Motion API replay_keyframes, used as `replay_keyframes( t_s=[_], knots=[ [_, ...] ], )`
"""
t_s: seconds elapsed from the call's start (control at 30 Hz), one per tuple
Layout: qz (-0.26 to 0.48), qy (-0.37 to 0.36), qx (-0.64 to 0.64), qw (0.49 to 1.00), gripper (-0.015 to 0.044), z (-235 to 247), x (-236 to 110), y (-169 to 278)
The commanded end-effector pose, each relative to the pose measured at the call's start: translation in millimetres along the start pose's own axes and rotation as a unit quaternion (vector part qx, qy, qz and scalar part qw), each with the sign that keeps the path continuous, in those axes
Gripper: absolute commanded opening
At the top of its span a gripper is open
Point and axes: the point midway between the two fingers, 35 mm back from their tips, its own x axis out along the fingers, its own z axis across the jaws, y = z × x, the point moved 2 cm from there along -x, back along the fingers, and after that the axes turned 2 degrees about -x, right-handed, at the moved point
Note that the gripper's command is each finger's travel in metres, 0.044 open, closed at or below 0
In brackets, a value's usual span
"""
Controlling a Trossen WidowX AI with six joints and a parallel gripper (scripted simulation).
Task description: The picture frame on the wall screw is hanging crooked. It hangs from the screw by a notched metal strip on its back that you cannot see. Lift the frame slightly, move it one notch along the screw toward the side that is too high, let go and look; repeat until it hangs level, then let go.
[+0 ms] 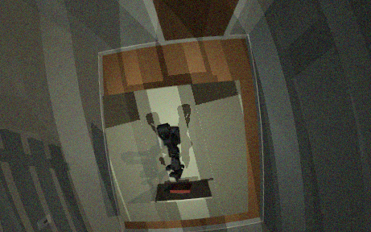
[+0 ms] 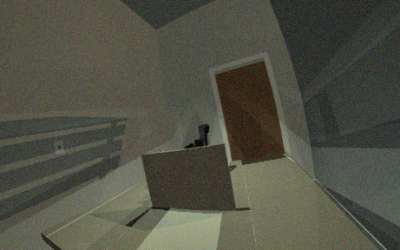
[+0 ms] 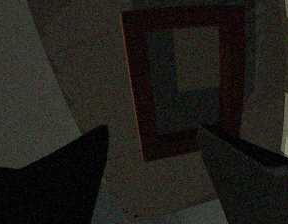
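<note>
The gripper (image 3: 155, 183) hangs with its 2 fingers about half open and nothing between them. Dead ahead, beyond the tips and apart from them, the dark red picture frame (image 3: 144, 90) hangs on the wall panel (image 2: 190, 175), its long axis near upright but leaning slightly. Any fresh grasp means reaching straight forward.

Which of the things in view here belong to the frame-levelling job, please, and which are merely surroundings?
Job: dark red rectangular picture frame; black parallel-jaw gripper, open and holding nothing.

Surroundings: brown wooden door; grey upright panel; slatted wall shadows.
</note>
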Motion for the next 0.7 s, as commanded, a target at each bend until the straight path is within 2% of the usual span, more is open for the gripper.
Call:
replay_keyframes(
  t_s=[0.0, 0.17, 0.37, 0.67],
  knots=[
    [0.001, -0.002, -0.002, 1.0, 0.026, 7, 3, 2],
    [0.003, -0.012, 0.006, 1.0, 0.026, 52, -1, 15],
    [0.006, -0.021, 0.016, 1.0, 0.026, 106, -35, 26],
    [0.006, -0.022, 0.017, 1.0, 0.026, 111, -41, 26]
  ],
)
